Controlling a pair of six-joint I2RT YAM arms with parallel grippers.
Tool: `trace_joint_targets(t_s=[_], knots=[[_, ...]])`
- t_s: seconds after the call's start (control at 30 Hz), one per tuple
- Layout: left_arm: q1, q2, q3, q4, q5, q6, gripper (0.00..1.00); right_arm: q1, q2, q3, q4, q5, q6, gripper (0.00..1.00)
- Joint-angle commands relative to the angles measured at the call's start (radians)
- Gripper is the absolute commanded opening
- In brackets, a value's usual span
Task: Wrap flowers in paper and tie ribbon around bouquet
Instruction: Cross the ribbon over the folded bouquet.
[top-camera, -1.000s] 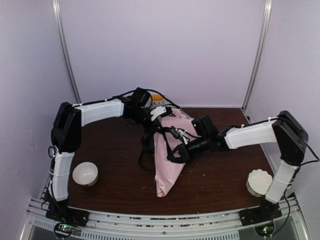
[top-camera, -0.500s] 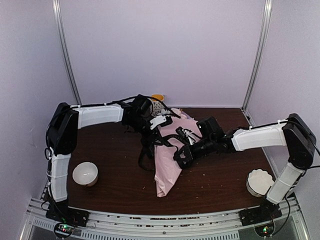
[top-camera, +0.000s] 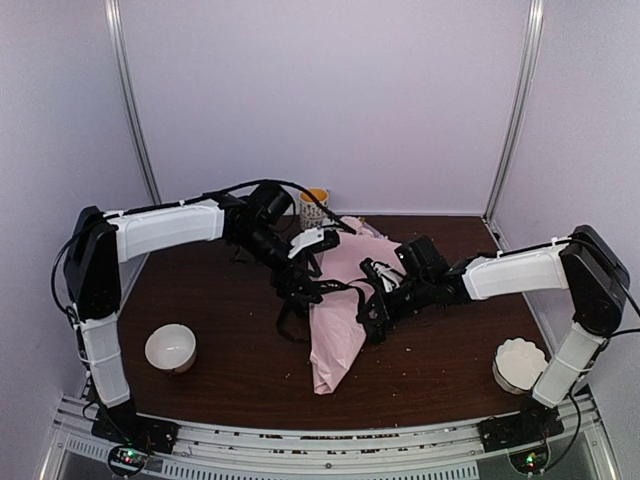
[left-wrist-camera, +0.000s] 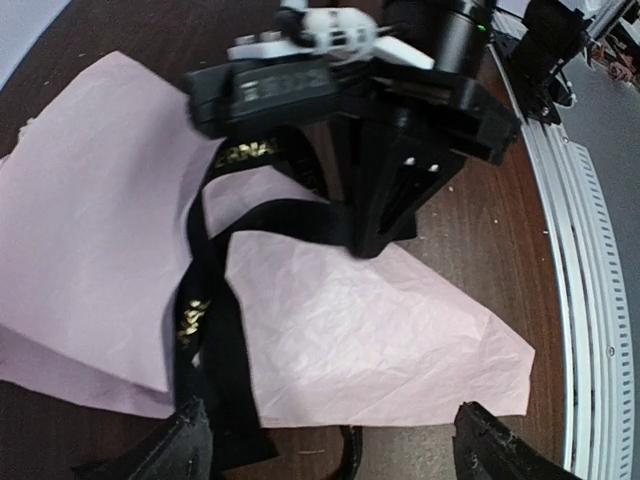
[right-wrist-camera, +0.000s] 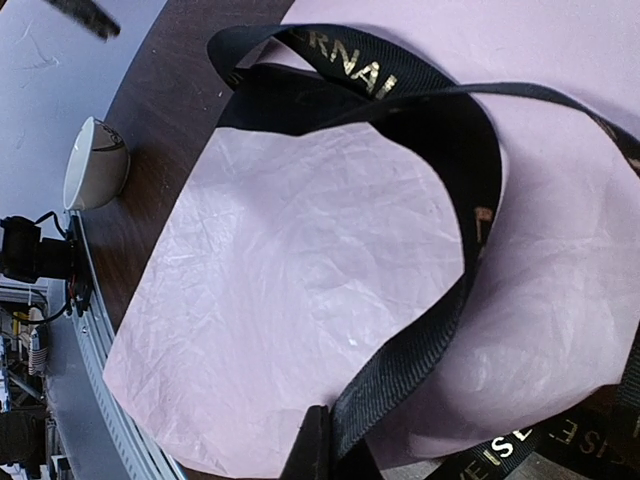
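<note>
Two arms meet over the bouquet (top-camera: 335, 335), a pink cone lying on the desk (top-camera: 220, 290) with its point toward the arm bases. From the top view I get the layout. My left fingers (top-camera: 300, 283) sit just left of the bouquet's upper half and my right fingers (top-camera: 372, 318) are over its right edge. The ribbon (top-camera: 290, 315) spills in black loops off its left side. The bouquet's wide end shows beyond the arms, but I can't make out any blooms. Everything at the tips is too dark from up there to judge a grip.

The left wrist view settles that. My left fingers stand wide apart, one at each lower corner, clamping nothing, and a strand of ribbon lies by the left-hand one. It also shows my right fingers pressed together above the bouquet's paper (left-wrist-camera: 350, 320), with ribbon leading straight off their tip.

The right wrist view adds detail. The ribbon arches over the bouquet in a loop, its gold lettering readable, then runs down into my closed right fingers at the bottom edge.

A white bowl (top-camera: 170, 347) sits well left of the bouquet's point. Only the top view shows a scalloped cup (top-camera: 518, 365) well to the bouquet's right and a yellow cup (top-camera: 314, 207) beyond its wide end.
</note>
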Motion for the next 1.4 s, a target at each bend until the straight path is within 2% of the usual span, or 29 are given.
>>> trace_joint_targets(t_s=[0.0, 0.03, 0.1, 0.13, 0.2, 0.3, 0.37, 0.47, 0.53, 0.57, 0.67, 0.73, 0.9, 1.13, 1.37], knots=[[0.104, -0.006, -0.011, 0.024, 0.034, -0.035, 0.86, -0.008, 0.013, 0.000, -0.015, 0.025, -0.022, 0.00], [0.117, -0.005, -0.023, 0.043, 0.006, -0.036, 0.83, -0.008, 0.016, 0.002, -0.017, 0.025, -0.024, 0.00], [0.141, 0.012, -0.043, 0.064, -0.061, -0.045, 0.67, -0.008, 0.020, 0.005, -0.021, 0.024, -0.027, 0.00], [0.151, 0.030, -0.040, 0.040, -0.068, -0.041, 0.62, -0.009, 0.019, 0.007, -0.023, 0.024, -0.028, 0.00], [0.157, 0.056, -0.043, 0.010, -0.080, -0.015, 0.60, -0.010, 0.019, 0.009, -0.025, 0.025, -0.030, 0.00], [0.155, 0.077, -0.107, 0.079, -0.113, -0.009, 0.64, -0.010, 0.016, 0.009, -0.027, 0.024, -0.030, 0.00], [0.154, 0.111, -0.092, 0.100, -0.118, -0.023, 0.65, -0.010, 0.019, 0.013, -0.029, 0.022, -0.031, 0.00], [0.154, 0.152, -0.064, 0.132, -0.090, -0.048, 0.63, -0.010, 0.025, 0.021, -0.041, 0.021, -0.034, 0.00], [0.149, 0.161, -0.068, 0.153, -0.087, -0.055, 0.58, -0.010, 0.024, 0.022, -0.041, 0.023, -0.035, 0.00], [0.146, 0.161, -0.075, 0.167, -0.102, -0.061, 0.53, -0.010, 0.022, 0.020, -0.040, 0.024, -0.035, 0.00], [0.146, 0.160, -0.096, 0.213, -0.110, -0.086, 0.16, -0.010, 0.020, 0.017, -0.035, 0.025, -0.032, 0.00], [0.143, 0.152, -0.122, 0.232, -0.087, -0.089, 0.00, -0.010, 0.022, 0.019, -0.035, 0.024, -0.031, 0.00], [0.140, 0.028, -0.276, 0.359, -0.042, -0.122, 0.00, -0.013, 0.018, 0.022, -0.037, 0.025, -0.036, 0.00], [0.081, -0.133, -0.430, 0.447, -0.073, -0.168, 0.00, -0.018, 0.021, 0.028, -0.045, 0.028, -0.043, 0.00], [0.008, -0.157, -0.453, 0.382, -0.047, -0.157, 0.00, -0.024, 0.029, 0.026, -0.040, 0.031, -0.039, 0.00]])
